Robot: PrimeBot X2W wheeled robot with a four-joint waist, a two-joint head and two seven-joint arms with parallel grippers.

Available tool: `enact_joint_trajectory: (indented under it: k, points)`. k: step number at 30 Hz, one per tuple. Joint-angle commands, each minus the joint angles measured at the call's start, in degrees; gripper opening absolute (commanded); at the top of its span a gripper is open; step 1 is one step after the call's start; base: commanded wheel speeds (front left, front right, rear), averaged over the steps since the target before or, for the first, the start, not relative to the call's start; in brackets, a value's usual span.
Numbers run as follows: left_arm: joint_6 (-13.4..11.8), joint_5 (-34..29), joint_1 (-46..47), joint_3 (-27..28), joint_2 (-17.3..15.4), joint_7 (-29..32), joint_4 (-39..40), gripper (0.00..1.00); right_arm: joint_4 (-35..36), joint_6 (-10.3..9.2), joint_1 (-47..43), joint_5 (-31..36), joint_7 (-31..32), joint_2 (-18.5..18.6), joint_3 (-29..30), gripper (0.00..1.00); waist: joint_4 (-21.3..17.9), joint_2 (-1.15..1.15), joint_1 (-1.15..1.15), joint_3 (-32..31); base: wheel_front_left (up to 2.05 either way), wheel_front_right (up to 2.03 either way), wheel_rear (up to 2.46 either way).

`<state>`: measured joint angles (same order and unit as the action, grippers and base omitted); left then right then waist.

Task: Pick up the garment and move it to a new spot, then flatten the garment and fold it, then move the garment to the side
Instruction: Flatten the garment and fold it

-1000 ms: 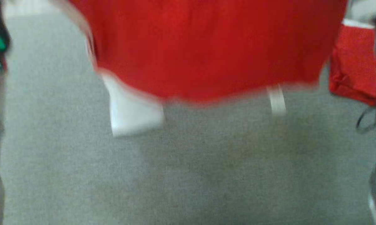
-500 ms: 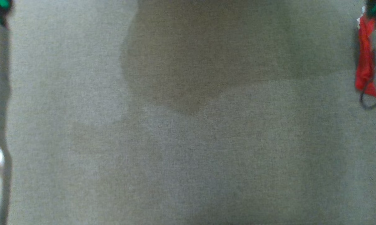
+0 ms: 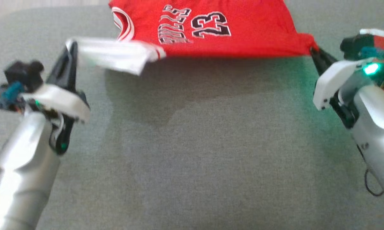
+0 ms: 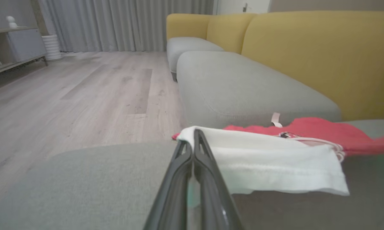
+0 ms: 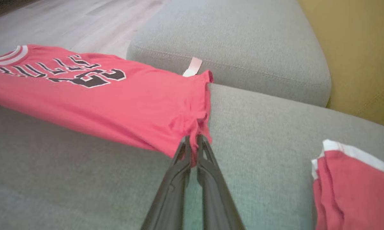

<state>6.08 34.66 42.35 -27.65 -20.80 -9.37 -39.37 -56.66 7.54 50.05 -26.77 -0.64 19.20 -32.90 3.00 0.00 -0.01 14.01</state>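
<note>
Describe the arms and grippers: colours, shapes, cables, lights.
The left gripper and right gripper each have two long dark tapered fingers on a white shell. Silver-grey cylindrical forearms. Green light on the right wrist; thin black cable loops beside that forearm.

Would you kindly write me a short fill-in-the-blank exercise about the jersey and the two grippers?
1. The jersey shows the number ____ in print.
2. The left gripper is shut on a ____ part of the jersey.
3. The right gripper is shut on a ____ corner of the jersey.
4. The cushion beneath the jersey is ____ in colour.

Missing words: 23; white; red; grey.
</note>
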Motion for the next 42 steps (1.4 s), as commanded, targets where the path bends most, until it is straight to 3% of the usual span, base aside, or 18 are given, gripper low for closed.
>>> enact_joint_trajectory:
  k: [1, 9, 15, 28, 35, 42]
  points:
    - [0.2, -0.1, 0.9, 1.6, -3.9, 0.6, 2.5, 0.00, 2.3, -0.05, -0.2, -1.7, 0.5, 1.6, -1.4, 0.00, 0.3, 0.00, 0.01, -1.2, 0.00, 0.00, 0.00]
    - [0.6, 2.9, -10.6, -0.6, -9.4, 8.9, 14.3, 0.00, 9.1, -0.05, -4.3, -10.9, 4.1, 7.6, -9.9, 0.00, 0.1, 0.00, 0.01, -6.6, 0.00, 0.00, 0.00]
    - [-0.6, 6.6, -19.3, -0.9, -14.5, 17.6, 26.4, 0.00, 14.2, -0.05, -8.1, -15.5, 5.5, 11.7, -14.5, 0.00, -0.1, 0.00, 0.01, -10.3, 0.00, 0.00, 0.00]
    - [-6.0, 17.0, -36.5, 0.0, -23.6, 30.9, 49.6, 0.00, 26.1, -0.05, -19.5, -23.0, 9.7, 21.0, -18.4, 0.00, -0.5, 0.00, 0.01, -14.6, 0.00, 0.00, 0.00]
    - [-8.0, 17.3, -37.2, 1.0, -24.4, 31.3, 53.0, 0.00, 29.5, -0.05, -21.5, -23.2, 10.6, 21.6, -16.5, 0.00, -0.7, 0.00, 0.01, -13.9, 0.00, 0.00, 0.00]
    - [-7.9, 16.5, -32.0, 1.1, -23.3, 32.3, 50.3, 0.00, 30.7, -0.05, -19.7, -21.3, 12.9, 20.0, -14.2, 0.00, -1.2, 0.00, 0.01, -11.2, 0.00, 0.00, 0.00]
